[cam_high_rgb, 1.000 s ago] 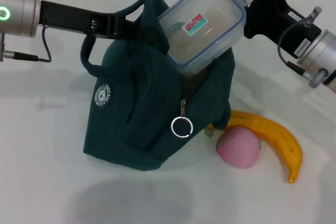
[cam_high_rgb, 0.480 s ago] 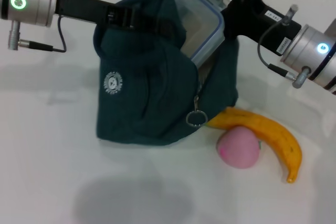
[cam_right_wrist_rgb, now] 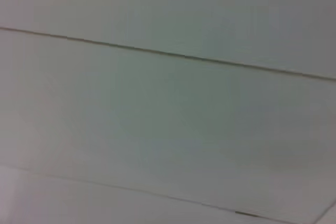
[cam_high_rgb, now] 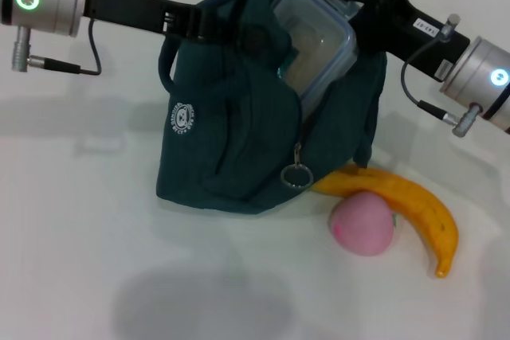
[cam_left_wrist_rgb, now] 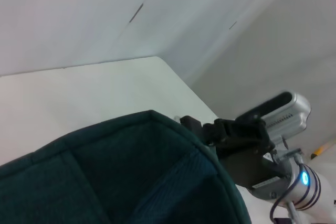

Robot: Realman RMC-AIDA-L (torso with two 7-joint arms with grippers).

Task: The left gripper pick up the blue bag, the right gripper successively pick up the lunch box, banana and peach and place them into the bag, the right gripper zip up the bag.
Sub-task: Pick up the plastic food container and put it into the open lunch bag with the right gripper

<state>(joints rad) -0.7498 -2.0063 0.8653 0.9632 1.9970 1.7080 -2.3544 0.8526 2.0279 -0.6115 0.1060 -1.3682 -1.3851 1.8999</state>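
A round white emblem (cam_high_rgb: pixel 182 118) is showing on the blue bag (cam_high_rgb: pixel 239 157), below the left gripper (cam_high_rgb: pixel 209 21); its lettering is too small to read.

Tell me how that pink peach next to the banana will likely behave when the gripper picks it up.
The peach looks round and smooth, so it may roll if nudged off-centre. It touches the banana, which could shift too. Probably light, but possibly soft, so a gentle squeeze seems wise.

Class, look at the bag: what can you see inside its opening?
A lunch box sits partway inside the bag, its upper part showing, gripped by the right gripper. Its lower part and the bag's interior are hidden by fabric.
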